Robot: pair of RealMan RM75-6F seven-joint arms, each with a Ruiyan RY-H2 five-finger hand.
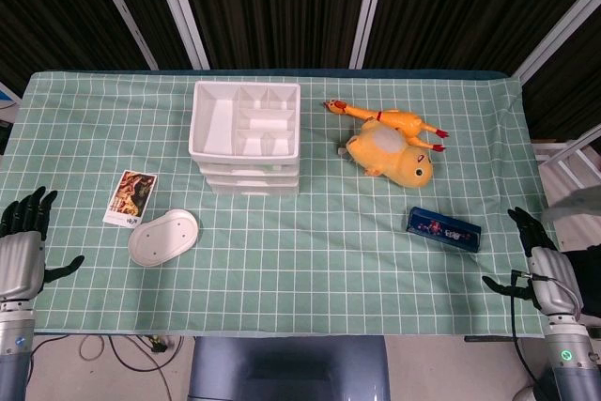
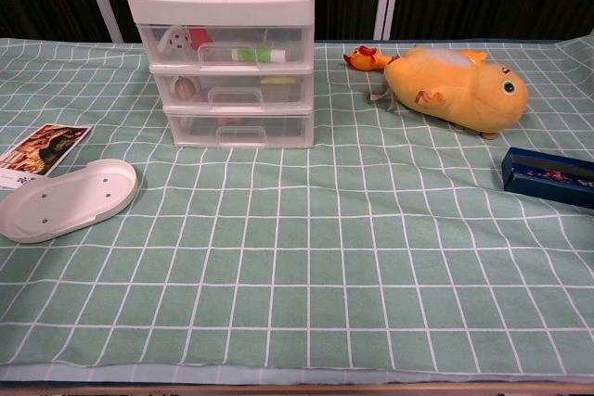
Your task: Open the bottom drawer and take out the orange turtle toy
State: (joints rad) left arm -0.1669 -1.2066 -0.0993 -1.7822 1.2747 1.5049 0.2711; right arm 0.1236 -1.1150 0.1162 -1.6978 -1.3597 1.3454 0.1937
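The bottom drawer (image 2: 239, 127) of the white plastic three-drawer cabinet (image 1: 246, 138) is closed; no orange turtle toy is discernible through its clear front. A light pull at the moulded front handle is judged sufficient. Left hand (image 1: 23, 249) and right hand (image 1: 547, 269) are spread, holding nothing, at the table's near corners

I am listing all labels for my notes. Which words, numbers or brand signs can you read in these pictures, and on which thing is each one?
No text can be read.
Picture card: printed image, any lettering too small.
Blue box: coloured print on its lid, too blurred.
Drawer unit: no label visible.
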